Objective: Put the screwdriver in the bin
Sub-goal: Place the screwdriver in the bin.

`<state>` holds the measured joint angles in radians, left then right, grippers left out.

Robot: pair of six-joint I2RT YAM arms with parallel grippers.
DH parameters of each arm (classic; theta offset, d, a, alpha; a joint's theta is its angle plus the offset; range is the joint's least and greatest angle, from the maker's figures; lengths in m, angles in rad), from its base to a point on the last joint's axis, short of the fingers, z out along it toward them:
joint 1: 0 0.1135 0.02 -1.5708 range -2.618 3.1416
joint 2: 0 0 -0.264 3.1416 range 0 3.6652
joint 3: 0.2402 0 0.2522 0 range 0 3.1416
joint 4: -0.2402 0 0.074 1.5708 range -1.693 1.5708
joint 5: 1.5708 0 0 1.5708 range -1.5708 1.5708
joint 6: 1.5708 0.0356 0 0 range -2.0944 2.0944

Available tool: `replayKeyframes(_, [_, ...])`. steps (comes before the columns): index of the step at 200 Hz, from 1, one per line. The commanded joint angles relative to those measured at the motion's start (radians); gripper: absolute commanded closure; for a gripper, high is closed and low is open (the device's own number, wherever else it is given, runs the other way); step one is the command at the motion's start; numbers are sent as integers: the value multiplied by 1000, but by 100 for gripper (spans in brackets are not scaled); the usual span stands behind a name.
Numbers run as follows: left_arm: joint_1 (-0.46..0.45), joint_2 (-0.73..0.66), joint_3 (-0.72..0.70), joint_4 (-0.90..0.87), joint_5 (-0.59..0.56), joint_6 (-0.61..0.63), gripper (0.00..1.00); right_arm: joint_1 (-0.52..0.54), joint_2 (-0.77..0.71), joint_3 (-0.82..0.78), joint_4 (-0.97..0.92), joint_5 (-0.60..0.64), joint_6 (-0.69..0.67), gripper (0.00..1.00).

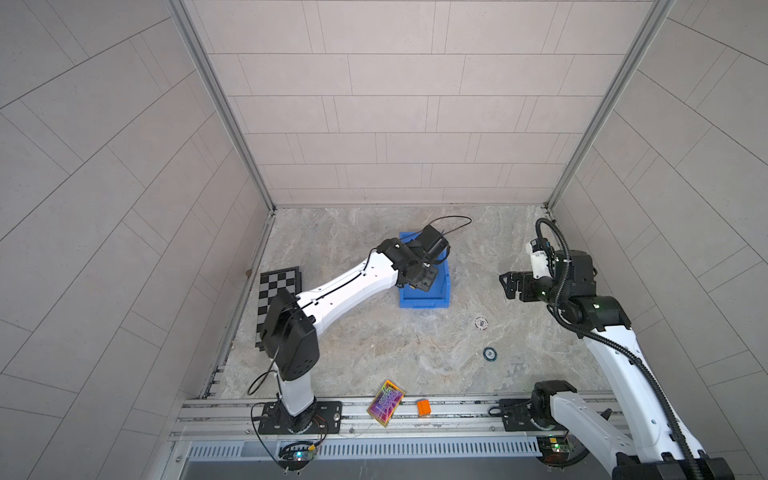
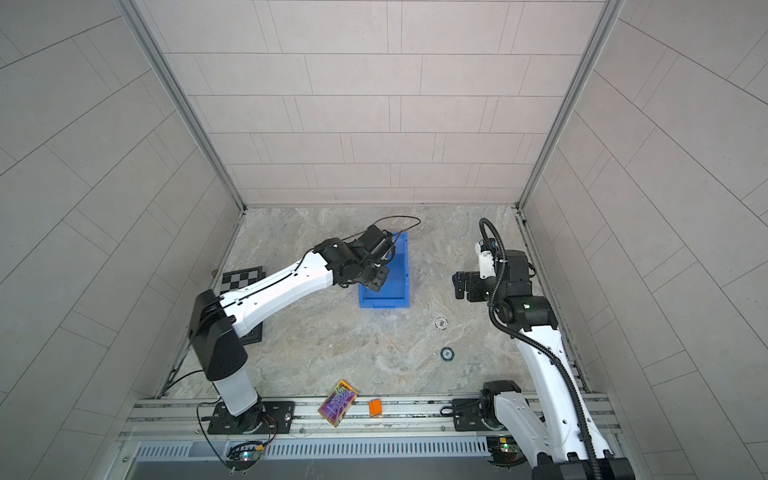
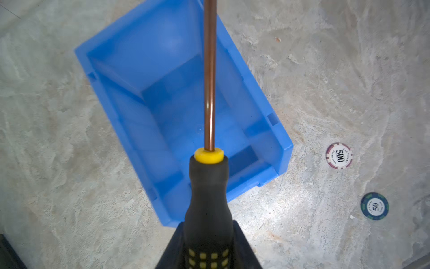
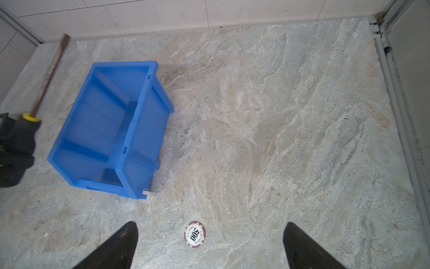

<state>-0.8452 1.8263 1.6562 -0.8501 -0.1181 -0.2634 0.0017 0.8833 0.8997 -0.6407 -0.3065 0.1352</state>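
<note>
1. marbled grey stone tabletop, boxed in by pale tiled walls: the screwdriver (image 3: 209, 198), its black handle dotted yellow with a yellow collar, hangs in the air above the blue bin (image 3: 144, 51). its coppery shaft stretches across the open top, and it is not inside.
2. the left gripper (image 3: 208, 224) is clamped tight on the handle, one finger on each side, and in both top views it sits over the bin.
3. the bin stands upright near the middle of the table, its lower lip facing the arms' bases.
4. the right gripper (image 4: 209, 224) waits well apart on the bin's right, its jaws spread wide and gripping nothing.
5. a white 500 poker chip (image 4: 195, 234) lies flat on the stone below that gripper, and a dark green 50 chip (image 3: 374, 206) lies near it.
6. in a top view, a checkerboard (image 1: 278, 282) lies at the left edge under the left arm. a colourful card box (image 1: 385, 402) and an orange block (image 1: 423, 407) rest on the front rail.
</note>
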Motion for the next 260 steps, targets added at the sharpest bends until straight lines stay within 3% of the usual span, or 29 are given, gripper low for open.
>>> replayKeyframes(1, [1, 60, 47, -20, -29, -25, 90, 2, -21, 30, -17, -1, -2, 0])
replayKeyframes(126, [6, 291, 180, -27, -138, -93, 87, 1, -50, 8, -31, 0, 0, 0])
replayKeyframes(260, [20, 408, 221, -25, -112, -136, 76, 1, -50, -4, -41, 9, -12, 0])
